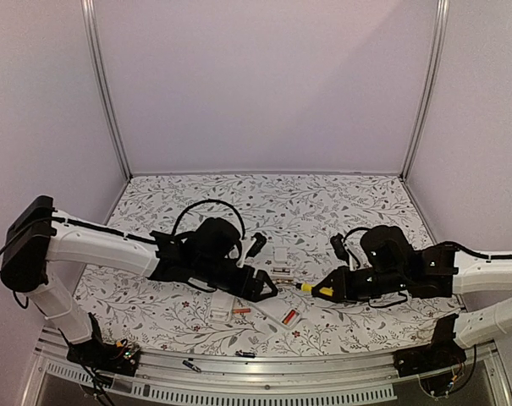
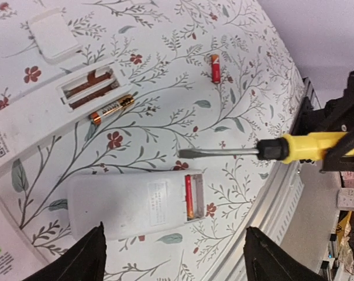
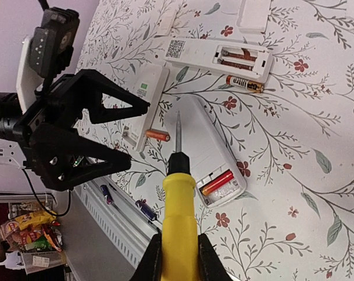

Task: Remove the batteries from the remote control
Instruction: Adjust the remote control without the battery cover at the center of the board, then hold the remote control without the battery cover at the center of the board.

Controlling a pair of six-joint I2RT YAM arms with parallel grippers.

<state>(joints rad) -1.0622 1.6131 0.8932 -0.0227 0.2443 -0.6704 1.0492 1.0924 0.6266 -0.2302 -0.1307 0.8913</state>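
Note:
A white remote [image 2: 130, 205] lies face down under my left gripper [image 2: 177, 260], which is open and empty above it. Its open bay holds one red battery [image 2: 189, 196], also seen in the right wrist view [image 3: 217, 182]. My right gripper [image 3: 179, 249] is shut on a yellow-handled screwdriver [image 3: 179, 205]; its blade hovers over that remote [image 3: 212, 146]. A second remote [image 2: 24, 129] has an open bay with dark batteries [image 2: 89, 88]. A dark-gold battery [image 2: 110, 109] and a red battery [image 2: 215, 67] lie loose on the table. In the top view both grippers [image 1: 264, 289] [image 1: 327, 290] flank the remote [image 1: 288, 315].
A third remote [image 3: 144, 105] lies by an orange battery [image 3: 157, 135]. A white battery cover [image 2: 54, 35] lies beyond. Two dark batteries [image 3: 106, 193] [image 3: 146, 209] sit in the metal rail at the table's near edge [image 1: 239, 359]. Walls enclose the floral table.

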